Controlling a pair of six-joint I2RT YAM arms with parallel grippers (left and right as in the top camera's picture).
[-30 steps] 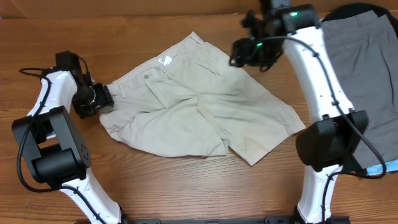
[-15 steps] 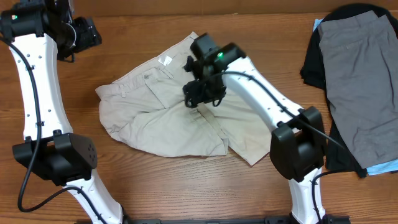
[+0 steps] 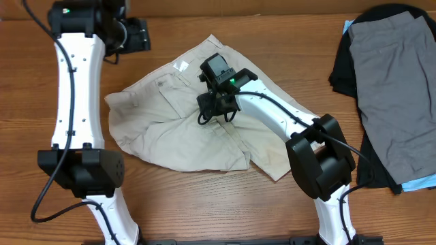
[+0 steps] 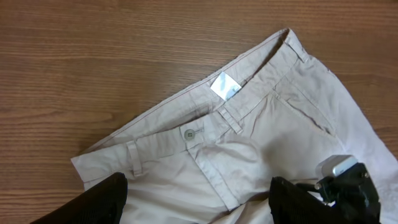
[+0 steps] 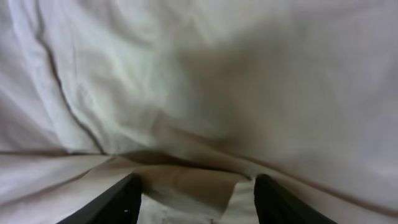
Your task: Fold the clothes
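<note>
1. Brown wooden table (image 3: pixel 204 218): carries every item listed.
2. Pale beige cotton shorts (image 3: pixel 170 136): spread flat but rumpled at table centre, waistband toward the far edge.
3. Grey shorts (image 3: pixel 395 82): lying on a black garment (image 3: pixel 340 68) at the right, well apart.
4. Right gripper (image 5: pixel 196 186): down on the beige shorts' middle with its fingers spread. A cloth ridge seems to sit between them, unclamped.
5. Left gripper (image 4: pixel 196 193): raised near the waistband, spread wide, empty.
6. Small white label (image 4: pixel 224 86): inside the waistband.

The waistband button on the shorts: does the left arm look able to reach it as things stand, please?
Probably yes. The button lies exposed ahead of the open left gripper with nothing between, and the right gripper sits on the shorts off to one side.
</note>
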